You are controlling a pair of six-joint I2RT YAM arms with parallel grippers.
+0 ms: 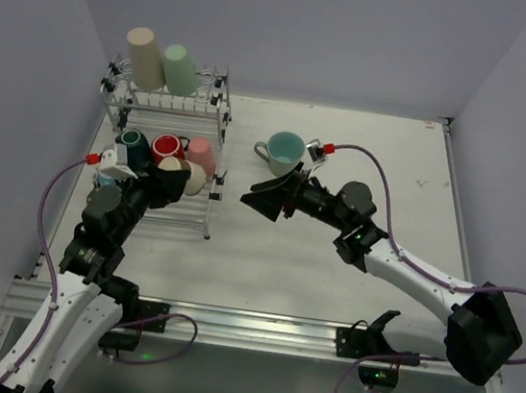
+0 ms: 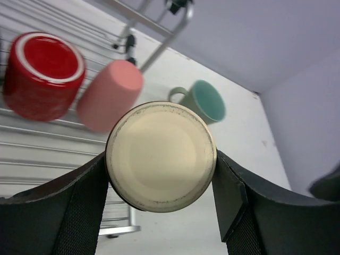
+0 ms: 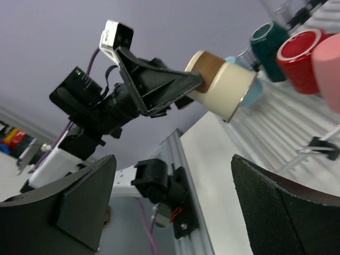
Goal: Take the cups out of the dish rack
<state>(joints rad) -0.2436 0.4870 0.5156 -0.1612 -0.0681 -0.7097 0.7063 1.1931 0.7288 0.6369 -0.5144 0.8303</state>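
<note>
Cream cup point(image 2: 161, 156) sits pinched between the left gripper's point(image 2: 161, 166) dark fingers point(image 2: 79, 207), base facing the wrist, above the dish rack point(image 2: 32, 141). Just beyond the fingertips, a red mug point(image 2: 42, 74) and a pink cup point(image 2: 109, 95) lie in the rack. The right gripper point(image 3: 180, 191) hangs spread and empty, with a teal mug point(image 1: 283, 151) just beyond it on the table point(image 1: 392, 175).

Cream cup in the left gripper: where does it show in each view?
Top external: cream cup left of centre, over the rack's right side.
Left wrist: dead centre, round end facing the camera.
Right wrist: upper middle, tipped sideways.
Shared landmark: red cup, near it in all three views.
</note>
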